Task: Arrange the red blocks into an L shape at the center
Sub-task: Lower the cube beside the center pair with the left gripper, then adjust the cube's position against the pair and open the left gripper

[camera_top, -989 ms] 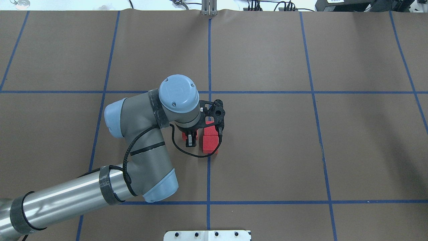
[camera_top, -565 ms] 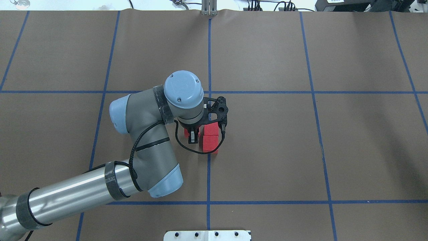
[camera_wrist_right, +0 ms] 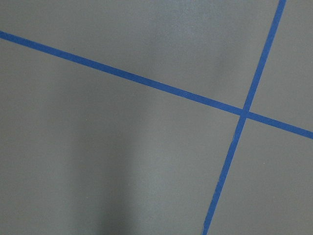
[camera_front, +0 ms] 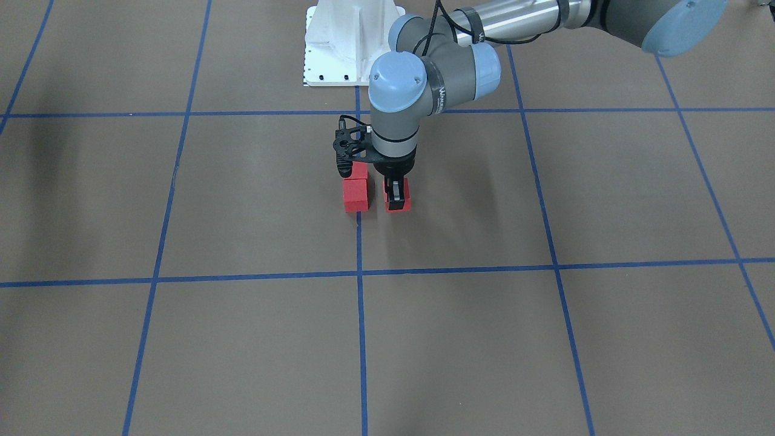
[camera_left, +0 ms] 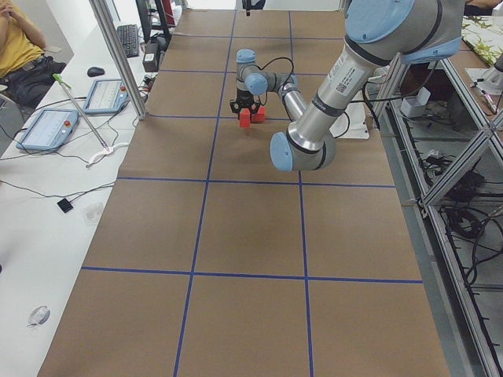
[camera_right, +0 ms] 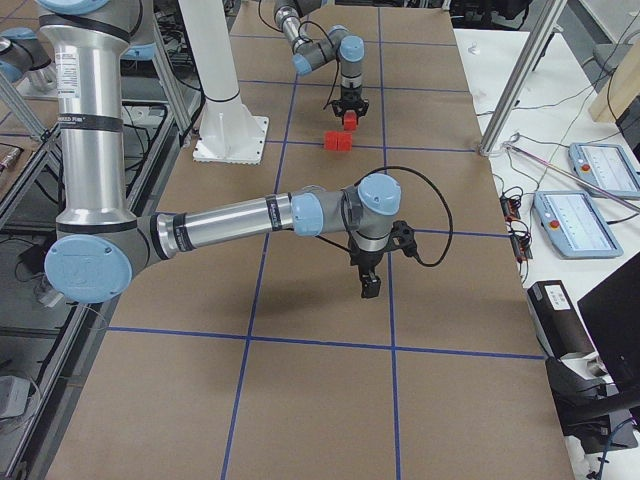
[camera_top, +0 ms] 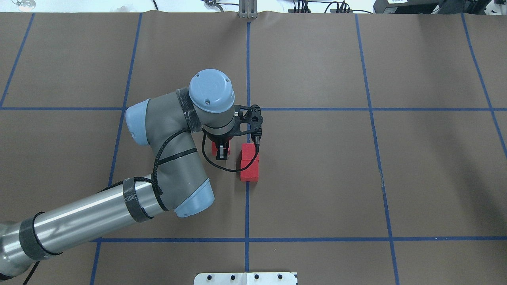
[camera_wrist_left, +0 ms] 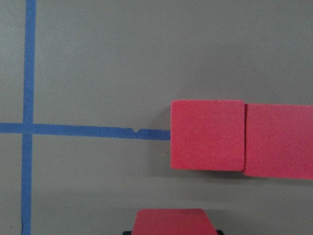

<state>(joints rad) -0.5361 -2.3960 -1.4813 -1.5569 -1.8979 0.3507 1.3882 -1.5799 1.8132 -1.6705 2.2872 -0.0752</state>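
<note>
Two red blocks lie touching in a row on the middle blue line: the far block and the near block. They also show in the front view and in the left wrist view. My left gripper is shut on the third red block, left of the far block with a small gap. This held block shows at the bottom edge of the left wrist view. My right gripper hangs over bare floor far from the blocks. I cannot tell whether it is open.
The white robot base plate sits at the table's near edge. The brown floor is marked with a blue tape grid. A black cable loops from the left wrist beside the blocks. Operator desks with tablets flank the far side.
My left arm has moved away from the robot and slightly left, carrying the held red block from beside the near block to beside the far block. The two blocks on the line have not moved.
</note>
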